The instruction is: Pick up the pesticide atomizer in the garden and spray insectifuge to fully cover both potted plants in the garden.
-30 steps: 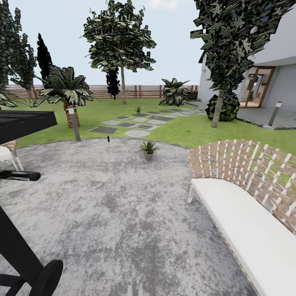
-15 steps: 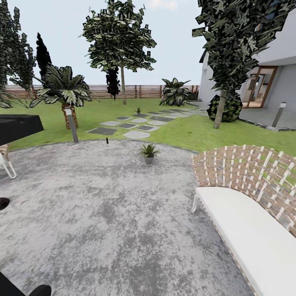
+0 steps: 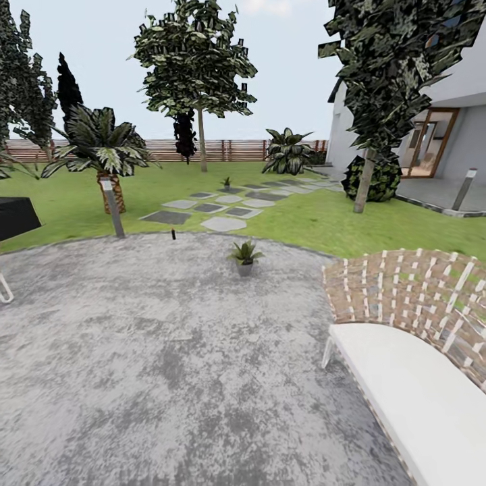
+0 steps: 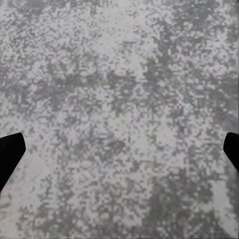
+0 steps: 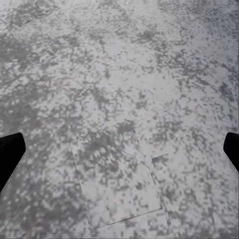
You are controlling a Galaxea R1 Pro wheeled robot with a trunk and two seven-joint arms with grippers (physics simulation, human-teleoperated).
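One potted plant [image 3: 244, 256], a low green rosette in a grey pot, stands at the far side of the round grey patio [image 3: 169, 351]. A second potted plant [image 3: 226, 182] sits small and distant among the stepping stones [image 3: 223, 220] on the lawn. A tiny dark upright thing at the patio's far rim looks like the pesticide atomizer [image 3: 173, 234]; it is too small for detail. My left gripper [image 4: 119, 154] is open over bare paving, dark fingertips [image 4: 10, 154] at the picture's edges. My right gripper [image 5: 119, 154] is open over paving too, with nothing between its fingertips [image 5: 10, 152].
A wicker sofa with a white cushion [image 3: 412, 385] fills the near right. A black grill edge [image 3: 15, 217] juts in at the left. A bollard light [image 3: 112, 208] and a palm [image 3: 101, 145] stand at the patio's far left. Trees, a brown fence [image 3: 229, 150] and a house lie beyond.
The whole view has shifted: the black grill has slid out to the left and the sofa sits lower right, so the camera moved. The plants themselves stay put.
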